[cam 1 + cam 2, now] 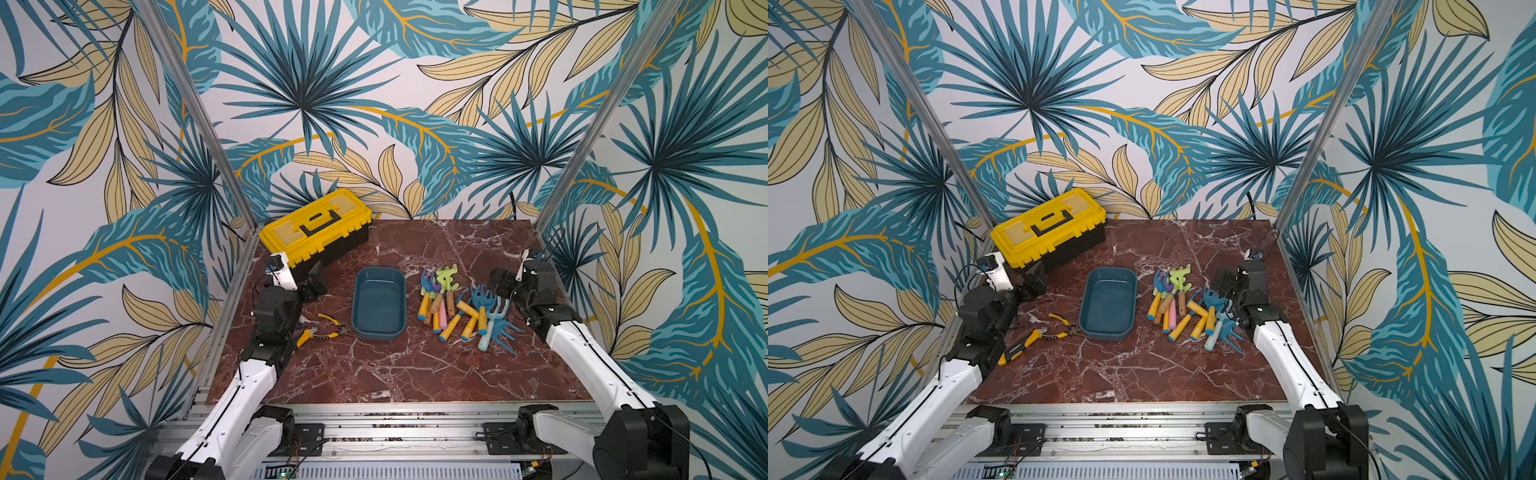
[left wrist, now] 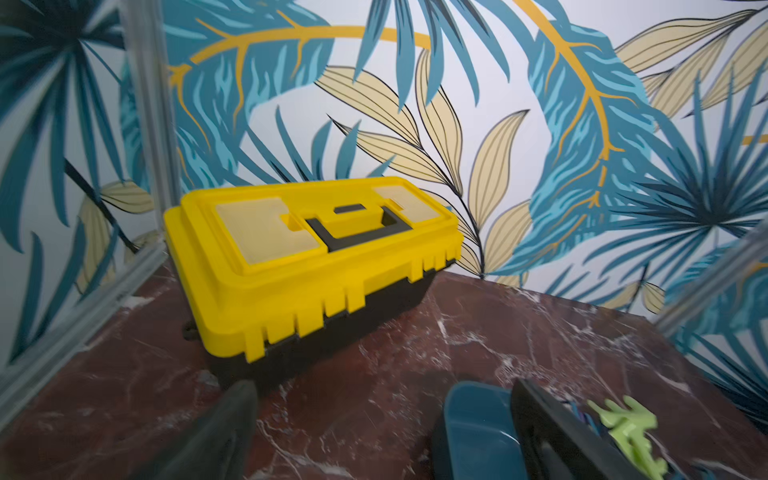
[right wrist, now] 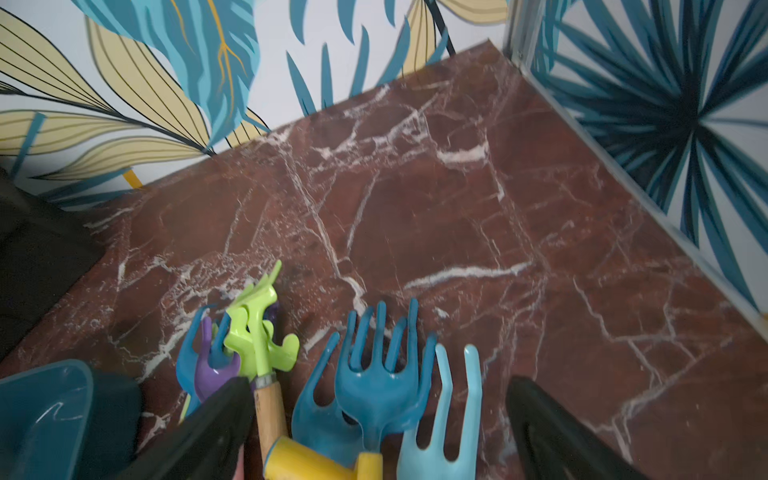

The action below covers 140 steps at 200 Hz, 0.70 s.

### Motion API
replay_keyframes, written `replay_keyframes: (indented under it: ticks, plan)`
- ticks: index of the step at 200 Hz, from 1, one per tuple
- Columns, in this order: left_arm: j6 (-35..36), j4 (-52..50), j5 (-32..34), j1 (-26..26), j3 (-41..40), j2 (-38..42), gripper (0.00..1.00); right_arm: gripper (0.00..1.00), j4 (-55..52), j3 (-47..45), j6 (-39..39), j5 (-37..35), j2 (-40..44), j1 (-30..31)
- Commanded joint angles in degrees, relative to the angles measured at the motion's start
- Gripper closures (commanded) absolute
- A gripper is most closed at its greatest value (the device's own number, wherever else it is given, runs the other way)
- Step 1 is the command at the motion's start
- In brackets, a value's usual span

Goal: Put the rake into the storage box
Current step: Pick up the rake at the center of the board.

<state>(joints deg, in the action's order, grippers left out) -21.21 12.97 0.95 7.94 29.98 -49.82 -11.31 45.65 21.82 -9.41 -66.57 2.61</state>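
Several toy rakes lie heaped with other garden tools on the marble table, just beside the teal storage box and outside it; the right gripper hangs at the heap's right side, fingers spread wide, gripping nothing; the left gripper, fingers equally wide and empty, sits near the yellow toolbox; pliers lie left of the box.

A yellow-lidded toolbox stands beyond pliers on the marble table.
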Motion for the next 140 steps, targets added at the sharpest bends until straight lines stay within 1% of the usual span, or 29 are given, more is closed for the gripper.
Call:
replay_keyframes:
  ticks: [1,8,18,29,41,53,66,73,81,101,113,140]
  plan:
    - [-4.2,-7.5,-9.2,0.2,-1.6,3.7,0.00,0.00,-5.8,-1.1,4.4,4.2,-1.0,-0.3]
    - [-3.2,-6.6,-9.9,0.2,-2.8,5.0,0.00,0.01,-6.0,-0.8,4.0,6.2,-1.6,-0.3]
    - [-2.3,-5.8,-10.7,0.1,-4.3,6.7,0.00,0.01,-7.8,0.0,4.1,6.9,-2.5,-0.3]
    - [-1.0,-5.7,-13.7,0.1,-4.6,8.5,0.00,0.01,-11.0,1.8,3.9,7.6,-3.2,-0.3]
    - [-1.7,-6.0,-15.3,0.1,-4.8,9.8,0.00,0.02,-13.1,2.8,3.7,8.9,-3.8,-0.3]
    - [-5.0,-6.1,-12.9,0.1,-6.0,10.1,0.00,0.04,-15.9,4.2,3.8,10.4,-4.9,-0.1]
    - [-10.5,-6.1,-7.5,0.1,-8.0,10.1,0.00,0.08,-18.8,5.4,4.5,11.2,-6.4,0.1]
    - [-13.1,-5.7,-5.6,0.0,-9.2,10.1,0.00,0.11,-20.0,5.8,4.9,11.0,-6.9,0.4]
    - [-14.5,-3.8,-5.8,-0.3,-10.4,9.8,0.00,0.12,-21.3,6.2,5.5,10.4,-7.4,0.7]
    - [-15.1,0.0,-7.5,-0.6,-11.7,8.5,0.00,0.14,-23.1,6.5,6.7,7.9,-8.2,1.8]
    - [-15.1,1.3,-8.3,-0.6,-11.9,8.0,0.00,0.18,-24.0,6.8,7.2,6.6,-9.2,2.7]
    - [-15.1,1.9,-9.2,-0.6,-12.0,7.5,0.00,0.22,-25.2,7.9,8.0,4.6,-12.2,5.3]
